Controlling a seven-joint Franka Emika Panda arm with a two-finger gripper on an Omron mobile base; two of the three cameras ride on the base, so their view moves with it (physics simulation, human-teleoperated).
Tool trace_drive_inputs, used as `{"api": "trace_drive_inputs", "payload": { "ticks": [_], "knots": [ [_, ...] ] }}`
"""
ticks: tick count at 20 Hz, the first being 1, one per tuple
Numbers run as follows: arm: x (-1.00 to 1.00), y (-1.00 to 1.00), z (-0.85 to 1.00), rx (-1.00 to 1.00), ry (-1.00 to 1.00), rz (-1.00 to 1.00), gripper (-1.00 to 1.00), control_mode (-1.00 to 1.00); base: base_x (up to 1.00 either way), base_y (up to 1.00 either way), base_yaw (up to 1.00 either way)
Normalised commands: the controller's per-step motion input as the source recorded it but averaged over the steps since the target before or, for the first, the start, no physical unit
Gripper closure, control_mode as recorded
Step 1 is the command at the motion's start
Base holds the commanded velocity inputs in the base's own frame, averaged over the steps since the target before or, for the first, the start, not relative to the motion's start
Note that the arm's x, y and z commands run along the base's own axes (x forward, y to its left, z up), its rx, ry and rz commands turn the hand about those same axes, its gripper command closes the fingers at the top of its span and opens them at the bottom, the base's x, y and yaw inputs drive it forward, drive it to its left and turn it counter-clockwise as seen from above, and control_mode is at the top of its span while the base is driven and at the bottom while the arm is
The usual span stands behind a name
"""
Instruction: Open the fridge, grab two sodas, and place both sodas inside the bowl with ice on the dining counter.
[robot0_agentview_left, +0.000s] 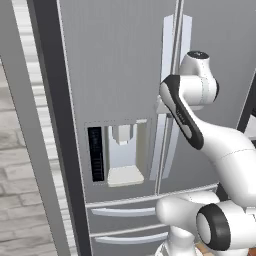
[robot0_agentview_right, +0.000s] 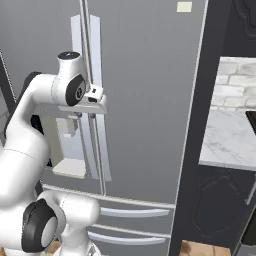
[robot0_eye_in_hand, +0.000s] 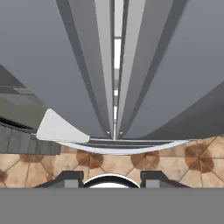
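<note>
Grey brushed steel fills the scene: the fridge (robot0_agentview_left: 120, 65) stands right in front of the robot, both French doors closed, their long curved silver handles (robot0_agentview_right: 86, 100) flanking the centre seam. And the gripper (robot0_agentview_right: 86, 116) is up against those handles at mid-height, hand turned downward; its fingertips (robot0_eye_in_hand: 70, 179) sit wide apart at the bottom of the hand view, jaws open, though whether they actually straddle a handle is hard to tell from here. Just left of the seam, the water dispenser panel (robot0_agentview_left: 117, 152) is set into the left door. Below it, two lower drawers (robot0_agentview_left: 125, 222) with pale pulls. Underneath, patterned brown floor tiles (robot0_eye_in_hand: 183, 164). Off to the right, past a dark cabinet edge (robot0_agentview_right: 197, 150), a white marble worktop (robot0_agentview_right: 230, 140) and pale brick wall (robot0_agentview_right: 235, 82).
</note>
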Motion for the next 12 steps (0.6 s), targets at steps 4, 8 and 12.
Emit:
{"api": "trace_drive_inputs", "payload": {
  "ticks": [4,8,12],
  "knots": [
    [0.00,0.00,0.00,0.00,0.00,0.00,-1.00,1.00,-0.09,0.00,0.00],
    [0.00,0.00,0.00,0.00,0.00,0.00,-1.00,1.00,-0.54,-0.25,-0.04],
    [0.00,0.00,0.00,0.00,0.00,0.00,-1.00,1.00,-0.45,-0.26,0.00]
  ]
}}
